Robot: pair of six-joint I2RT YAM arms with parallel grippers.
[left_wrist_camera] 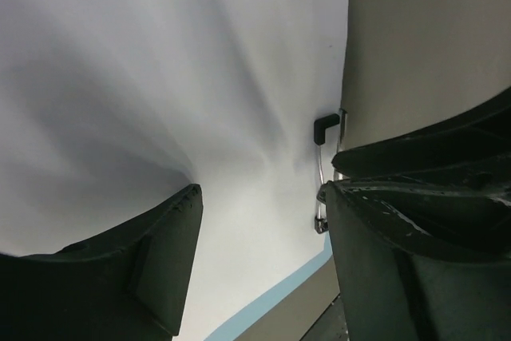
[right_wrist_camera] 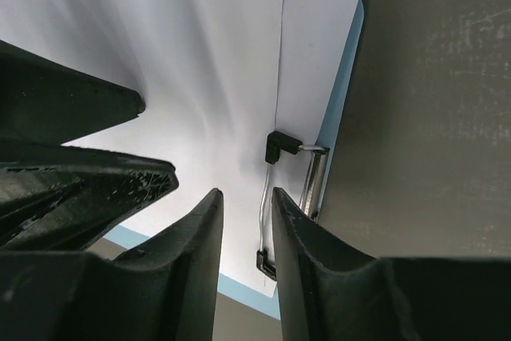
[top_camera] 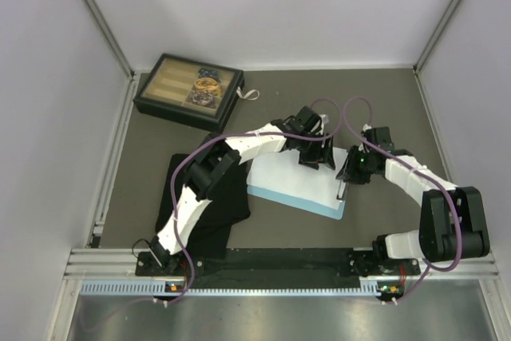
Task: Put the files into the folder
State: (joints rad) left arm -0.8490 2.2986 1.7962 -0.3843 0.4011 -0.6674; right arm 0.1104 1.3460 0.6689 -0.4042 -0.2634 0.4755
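Files [top_camera: 291,177]: white sheets lie flat on the folder [top_camera: 303,205], mid-table, touching the right side of the black cloth [top_camera: 231,205]; only a blue strip shows along the near edge. The right wrist view shows one sheet's edge overlapping the other near the clip [right_wrist_camera: 307,177], which sits at the folder's right short edge. Left gripper [left_wrist_camera: 263,261]: jaws spread wide, empty, low over the paper. Right gripper [right_wrist_camera: 247,253]: jaws narrowly parted, nothing between them, just beside the clip. Judgement: placement looks largely done. Cannot tell whether the sheets are under the clip; squaring and clamping may remain.
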